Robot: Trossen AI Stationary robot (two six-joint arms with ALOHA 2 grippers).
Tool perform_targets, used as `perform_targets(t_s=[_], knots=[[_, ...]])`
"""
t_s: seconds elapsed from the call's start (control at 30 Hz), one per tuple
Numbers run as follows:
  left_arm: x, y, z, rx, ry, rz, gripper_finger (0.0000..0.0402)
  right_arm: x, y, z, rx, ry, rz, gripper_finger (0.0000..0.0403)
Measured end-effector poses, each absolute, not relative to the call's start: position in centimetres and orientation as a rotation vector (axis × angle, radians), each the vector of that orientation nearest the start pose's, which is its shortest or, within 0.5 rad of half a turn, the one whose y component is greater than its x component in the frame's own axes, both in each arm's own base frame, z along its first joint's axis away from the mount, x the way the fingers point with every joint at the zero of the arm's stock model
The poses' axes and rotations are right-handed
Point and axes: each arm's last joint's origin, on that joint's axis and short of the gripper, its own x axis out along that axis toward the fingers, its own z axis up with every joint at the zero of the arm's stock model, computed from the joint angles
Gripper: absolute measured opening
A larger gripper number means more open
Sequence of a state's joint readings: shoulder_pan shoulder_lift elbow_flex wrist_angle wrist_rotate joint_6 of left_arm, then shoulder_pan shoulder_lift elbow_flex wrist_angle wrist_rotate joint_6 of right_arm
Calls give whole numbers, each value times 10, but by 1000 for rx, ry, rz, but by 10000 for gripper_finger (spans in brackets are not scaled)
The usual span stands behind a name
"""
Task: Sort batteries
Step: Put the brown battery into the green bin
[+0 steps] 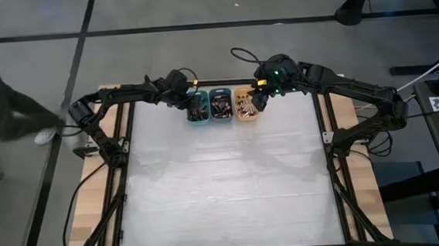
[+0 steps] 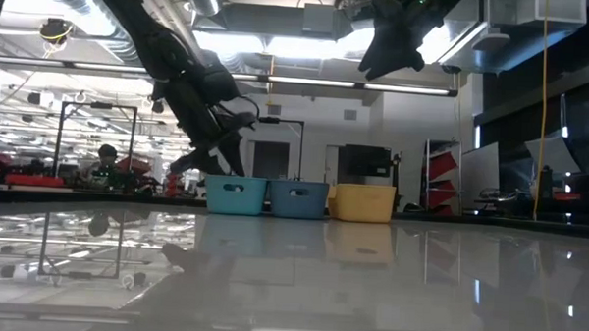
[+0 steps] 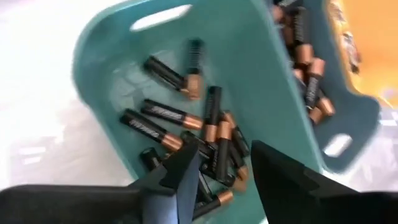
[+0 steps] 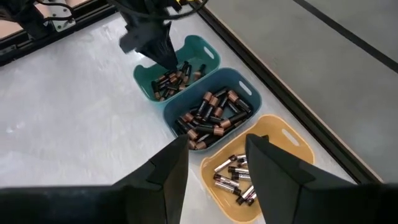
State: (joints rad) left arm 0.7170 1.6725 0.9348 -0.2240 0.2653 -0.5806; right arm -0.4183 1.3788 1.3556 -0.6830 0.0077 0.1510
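Note:
Three small bins stand in a row at the table's far edge: teal (image 4: 177,65), blue (image 4: 214,109) and orange (image 4: 261,168). Black, copper-banded batteries (image 3: 186,121) lie in the teal bin, and more (image 4: 211,115) in the blue one. Silvery-ended batteries (image 4: 233,177) lie in the orange bin. My left gripper (image 3: 227,171) is open and dips from above into the teal bin (image 1: 197,107); it also shows from outside (image 4: 166,59). My right gripper (image 4: 214,155) is open and empty, hovering well above the orange bin (image 2: 362,202). My left gripper reaches down into the teal bin, and its open fingers (image 3: 186,174) stand on either side of a few batteries (image 3: 217,155) lying on the bin's floor. Whether the fingertips touch them I cannot tell.
A wide stretch of bare white tabletop (image 1: 224,185) lies on the near side of the bins. Black frame rails (image 1: 125,160) run along the table's left and right sides. A person (image 1: 1,99) stands beyond the table's far left corner.

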Motion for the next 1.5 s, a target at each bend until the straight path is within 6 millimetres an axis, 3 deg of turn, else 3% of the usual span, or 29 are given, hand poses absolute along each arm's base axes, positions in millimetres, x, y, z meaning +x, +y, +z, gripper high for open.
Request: perform_targets(t_s=[0.27,0.43,0.63,0.83,1.07,1.33,1.5], knots=[[249,184,222,-807,664,552,142,266,-116,353,308,663,-407,160],[245,140,248,-659,741,517,142,276,-109,331,338,624,-280,160],[240,77,263,-534,872,419,142,295,-79,305,335,493,-132,160],[227,11,256,-481,1148,278,142,306,-51,300,313,378,-103,160],[196,-56,239,-400,1463,210,142,306,-45,298,276,391,-142,160],[171,-100,212,-393,1694,119,146,306,-45,299,267,387,-140,160],[165,-118,200,-351,1787,68,174,306,-45,299,265,385,-150,160]])
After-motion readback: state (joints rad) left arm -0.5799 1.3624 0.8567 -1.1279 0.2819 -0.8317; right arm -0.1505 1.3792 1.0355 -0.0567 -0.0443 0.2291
